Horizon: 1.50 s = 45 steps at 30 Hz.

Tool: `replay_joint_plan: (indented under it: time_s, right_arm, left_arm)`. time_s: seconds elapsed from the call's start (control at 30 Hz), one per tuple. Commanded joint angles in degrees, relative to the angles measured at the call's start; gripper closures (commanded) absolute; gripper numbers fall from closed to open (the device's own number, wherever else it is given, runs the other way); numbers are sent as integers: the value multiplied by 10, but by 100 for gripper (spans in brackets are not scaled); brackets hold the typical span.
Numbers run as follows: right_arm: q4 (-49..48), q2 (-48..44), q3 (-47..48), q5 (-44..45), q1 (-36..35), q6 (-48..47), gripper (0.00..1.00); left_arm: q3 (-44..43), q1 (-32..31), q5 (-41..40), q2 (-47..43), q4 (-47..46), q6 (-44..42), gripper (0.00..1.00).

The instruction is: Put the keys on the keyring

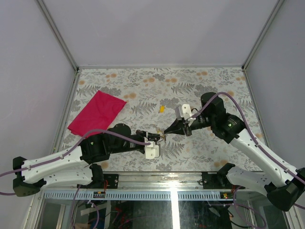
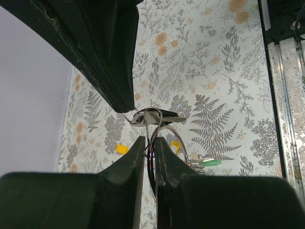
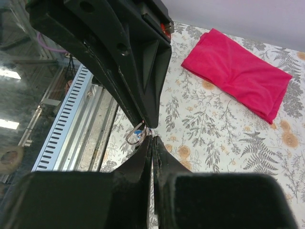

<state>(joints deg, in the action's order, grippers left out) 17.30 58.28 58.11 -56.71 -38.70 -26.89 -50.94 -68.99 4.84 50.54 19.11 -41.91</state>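
Note:
My left gripper (image 1: 160,138) is shut on the thin silver keyring (image 2: 151,157), and the wire runs between its fingertips in the left wrist view (image 2: 150,141). Keys hang from the ring, one with a green tag (image 2: 210,162) and one with a yellow tag (image 2: 176,146). My right gripper (image 1: 166,131) meets it tip to tip well above the table. It is shut beside a black-headed key (image 2: 162,115) at the ring's top. In the right wrist view (image 3: 153,138) a wire loop (image 3: 134,137) with a blue tag shows beside the tips. A loose yellow object (image 1: 162,108) lies on the table.
A red cloth (image 1: 97,112) lies at the left of the flower-patterned table (image 1: 209,86). The table's metal front rail (image 1: 171,179) runs along its near edge. Grey walls close in the sides and the back.

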Motion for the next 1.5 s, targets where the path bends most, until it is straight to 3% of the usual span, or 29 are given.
replay_joint_plan:
  time_s: [0.0,0.47,0.8,1.47]
  right_arm:
    - [14,9,36,-29,-10,-18,100]
    - [61,26,48,-40,-25,-33,100]
    - [147,37,72,-41,-34,-67,100]
    - [202,15,79,-42,-47,-81,100]
  left_arm:
    - [-26,2,7,0,-12,-8,100]
    - [-29,2,3,5,-12,-10,100]
    - [-31,2,-6,8,-12,-12,100]
    - [-51,2,-16,27,13,-1,100]
